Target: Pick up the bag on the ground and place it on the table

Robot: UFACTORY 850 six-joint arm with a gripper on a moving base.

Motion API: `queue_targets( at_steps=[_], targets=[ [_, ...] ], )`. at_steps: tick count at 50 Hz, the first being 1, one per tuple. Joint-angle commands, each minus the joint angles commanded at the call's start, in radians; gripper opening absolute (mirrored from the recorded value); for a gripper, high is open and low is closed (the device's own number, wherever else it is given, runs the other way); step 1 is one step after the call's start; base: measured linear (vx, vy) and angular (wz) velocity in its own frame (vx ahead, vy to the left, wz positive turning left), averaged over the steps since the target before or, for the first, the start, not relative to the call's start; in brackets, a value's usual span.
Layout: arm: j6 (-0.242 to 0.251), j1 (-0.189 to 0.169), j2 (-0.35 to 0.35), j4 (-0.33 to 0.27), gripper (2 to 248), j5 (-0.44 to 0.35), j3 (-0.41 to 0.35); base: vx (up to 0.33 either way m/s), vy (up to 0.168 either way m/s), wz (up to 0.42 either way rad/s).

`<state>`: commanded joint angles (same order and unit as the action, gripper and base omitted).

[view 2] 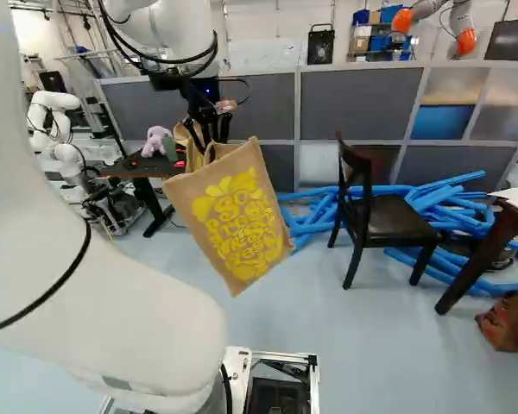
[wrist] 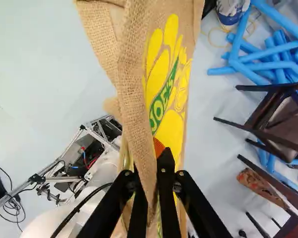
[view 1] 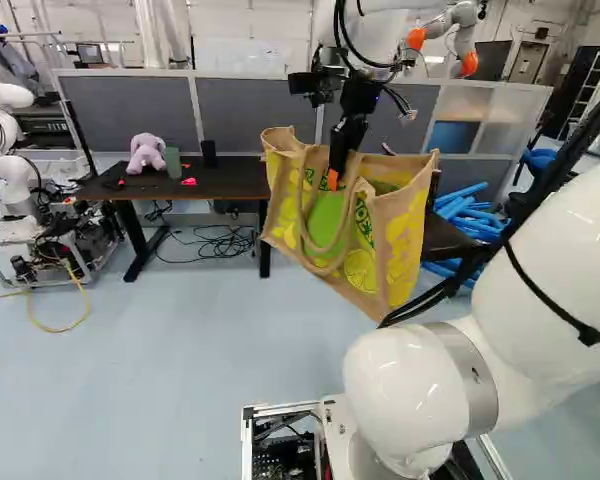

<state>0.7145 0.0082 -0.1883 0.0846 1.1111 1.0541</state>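
Right of centre in the left base view, the black gripper (wrist: 147, 171) is pinching the yellow-printed burlap bag (view 1: 402, 235), presumably suspending it for clearing the dark table (view 1: 215, 176).

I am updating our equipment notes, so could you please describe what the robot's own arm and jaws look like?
The arm is glossy white with smooth, rounded segments, and a grey metallic band circles a lower joint. A thin black cable is strapped along it, while thicker black cables loop near the wrist. The jaws are slim and black, with orange pads.
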Motion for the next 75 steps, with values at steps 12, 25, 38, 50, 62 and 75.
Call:
queue_targets(
  at_steps=[12, 25, 38, 50, 62, 75],
  targets=[
    [0.000, 0.000, 0.000, 0.000, 25, 0.000, 0.000, 0.181, 0.086, 0.173],
    [0.000, 0.000, 0.000, 0.000, 25, 0.000, 0.000, 0.181, 0.085, 0.173],
    [0.000, 0.000, 0.000, 0.000, 25, 0.000, 0.000, 0.172, 0.092, 0.167],
    [0.000, 0.000, 0.000, 0.000, 25, 0.000, 0.000, 0.170, 0.062, 0.008],
    [0.000, 0.000, 0.000, 0.000, 25, 0.000, 0.000, 0.168, 0.058, -0.003],
    [0.000, 0.000, 0.000, 0.000, 25, 0.000, 0.000, 0.171, 0.056, -0.004]
  ],
)
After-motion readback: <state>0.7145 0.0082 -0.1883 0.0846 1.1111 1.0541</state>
